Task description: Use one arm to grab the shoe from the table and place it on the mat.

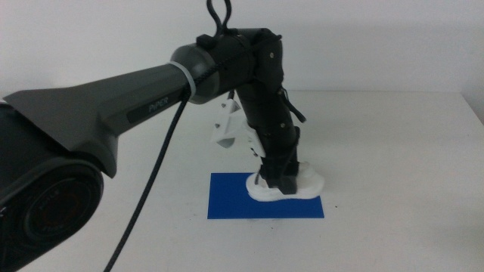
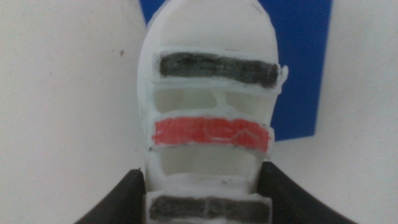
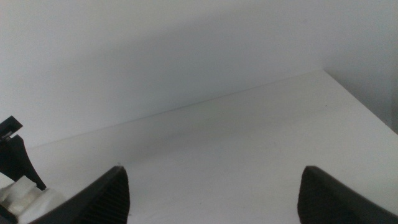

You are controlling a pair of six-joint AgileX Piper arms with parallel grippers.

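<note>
**Inspector:** Start nearest us. Which arm is working?

**Onlooker:** The left arm (image 1: 113, 113). It comes in from the left, large in the foreground, then bends down over the middle of the table (image 1: 408, 227). Its cable (image 1: 147, 196) hangs loose and clear of the work.

**Inspector:** And its claw?

**Onlooker:** The left gripper (image 1: 278, 180) is clamped on the shoe (image 1: 286, 187). In the wrist view the two dark jaws press either side of the shoe (image 2: 208, 118) near the rear black strap, gripping across the narrow width, presumably because that gives the firmest hold.

**Inspector:** Where is the shoe?

**Onlooker:** Over the right part of the blue mat (image 1: 265, 196), sole down and at or very near the surface. Its heel runs slightly past the mat's right edge. I cannot tell whether it fully rests yet.

**Inspector:** Judgement?

**Onlooker:** Placement is almost done; release looks like the remaining step.

**Inspector:** Farther back?

**Onlooker:** The right gripper (image 3: 211, 196) waits off to the side, jaws apart, holding nothing, facing bare table and the wall (image 3: 155, 43).
</note>
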